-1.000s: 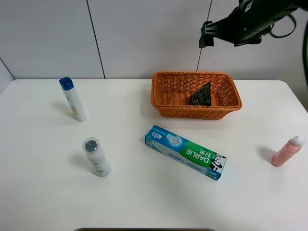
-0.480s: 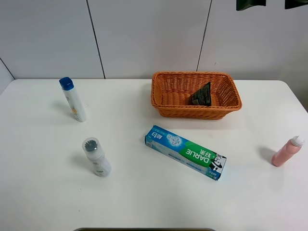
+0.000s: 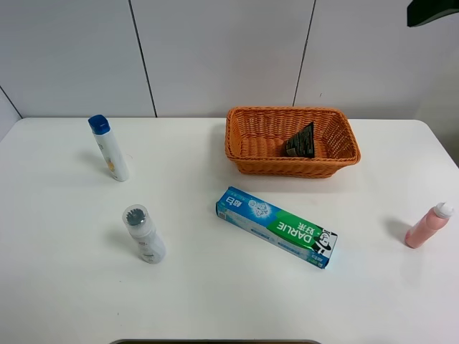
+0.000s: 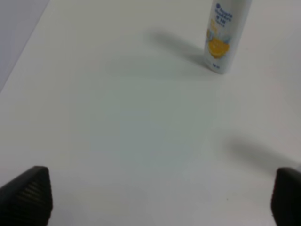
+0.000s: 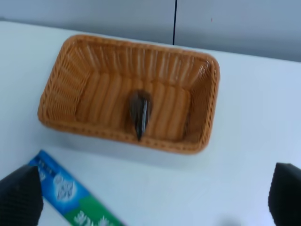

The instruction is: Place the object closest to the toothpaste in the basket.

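I read "DARLIE" in white capitals on the green band of the toothpaste box (image 3: 277,226), which lies just in front of the basket (image 3: 247,159). Chinese characters sit beside that word, too small for me to read. The bottle (image 4: 225,35) bears blue print above an orange picture, too blurred to read.

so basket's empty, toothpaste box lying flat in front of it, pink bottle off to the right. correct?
Not quite: the basket is not empty. A dark wedge-shaped object lies inside it, clear in the exterior high and right wrist views. The toothpaste box and pink bottle are as you say.
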### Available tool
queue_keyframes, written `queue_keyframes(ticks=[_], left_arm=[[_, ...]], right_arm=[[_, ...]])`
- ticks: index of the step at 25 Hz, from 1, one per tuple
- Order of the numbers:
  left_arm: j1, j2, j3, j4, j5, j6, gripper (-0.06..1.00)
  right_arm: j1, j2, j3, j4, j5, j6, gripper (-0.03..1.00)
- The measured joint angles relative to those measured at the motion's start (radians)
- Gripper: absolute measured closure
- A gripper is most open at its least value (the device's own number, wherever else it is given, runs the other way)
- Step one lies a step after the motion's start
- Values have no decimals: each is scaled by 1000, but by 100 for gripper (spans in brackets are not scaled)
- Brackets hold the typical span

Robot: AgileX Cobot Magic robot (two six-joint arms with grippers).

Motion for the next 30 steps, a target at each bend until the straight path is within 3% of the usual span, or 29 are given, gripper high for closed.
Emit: queue_keyframes(ticks=[4, 16, 25, 30], left_arm=[[0, 0, 0, 0, 0, 0, 0], [0, 0, 0, 0, 0, 0, 0], [0, 0, 0, 0, 0, 0, 0], [0, 0, 0, 0, 0, 0, 0]], right_arm=[[0, -81, 0, 0, 47, 0, -2], [-1, -397, 3, 22, 51, 0, -2], [-191, -613, 10, 42, 53, -30, -2], [-211, -741, 145, 42, 51, -30, -2]])
